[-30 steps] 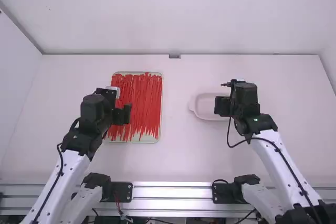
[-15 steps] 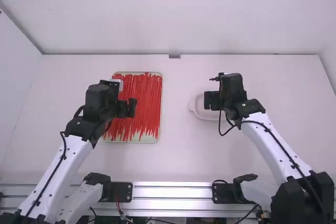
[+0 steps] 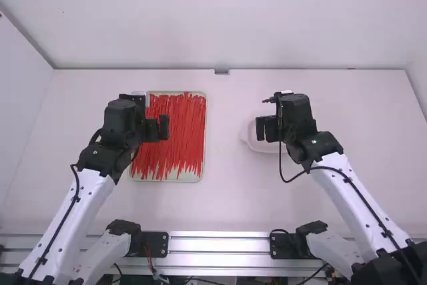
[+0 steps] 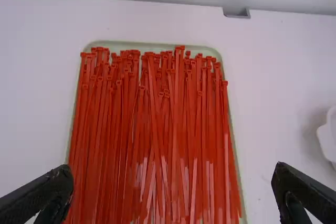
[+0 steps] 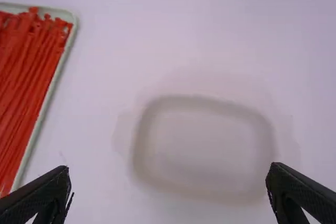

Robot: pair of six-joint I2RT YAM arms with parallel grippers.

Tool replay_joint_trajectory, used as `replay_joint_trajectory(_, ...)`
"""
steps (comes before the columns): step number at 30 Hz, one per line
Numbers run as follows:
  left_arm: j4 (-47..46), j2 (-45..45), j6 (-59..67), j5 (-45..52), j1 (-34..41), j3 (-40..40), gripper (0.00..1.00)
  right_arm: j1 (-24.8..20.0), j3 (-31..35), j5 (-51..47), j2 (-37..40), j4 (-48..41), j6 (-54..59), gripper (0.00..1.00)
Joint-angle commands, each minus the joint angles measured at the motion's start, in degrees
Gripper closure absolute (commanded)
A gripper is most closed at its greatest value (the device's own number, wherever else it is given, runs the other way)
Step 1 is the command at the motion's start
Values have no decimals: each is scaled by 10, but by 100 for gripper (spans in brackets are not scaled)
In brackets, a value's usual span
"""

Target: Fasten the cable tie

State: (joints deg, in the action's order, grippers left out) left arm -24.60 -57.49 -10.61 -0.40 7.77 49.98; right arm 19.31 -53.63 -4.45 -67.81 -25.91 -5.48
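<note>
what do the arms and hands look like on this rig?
The left arm and right arm have white tubular links and black joints. A thin black cable loops by each wrist. The left hand and right hand are boxy and black, each with two black fingers, finely textured. No markings legible.

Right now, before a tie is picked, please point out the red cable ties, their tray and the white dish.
red cable ties [image 4: 157, 129], left wrist view, middle of the bundle.
tray [image 4: 113, 44], left wrist view, pale rim beside the tie heads.
white dish [image 5: 202, 148], right wrist view, its bare floor.
</note>
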Motion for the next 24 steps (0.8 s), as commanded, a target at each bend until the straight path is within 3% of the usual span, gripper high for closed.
replay_joint_trajectory(1, -12, -15, -3, -12, 5, 23, 1, 6, -18, 15, 12, 4, 27, 1)
replay_joint_trajectory(6, -28, -40, 45, -1, 5, 47, 1, 5, -18, 13, 9, 2, 6, 1)
replay_joint_trajectory(24, -77, -191, 10, -7, 5, 172, 1, 5, -18, 14, -36, 0, -1, 1)
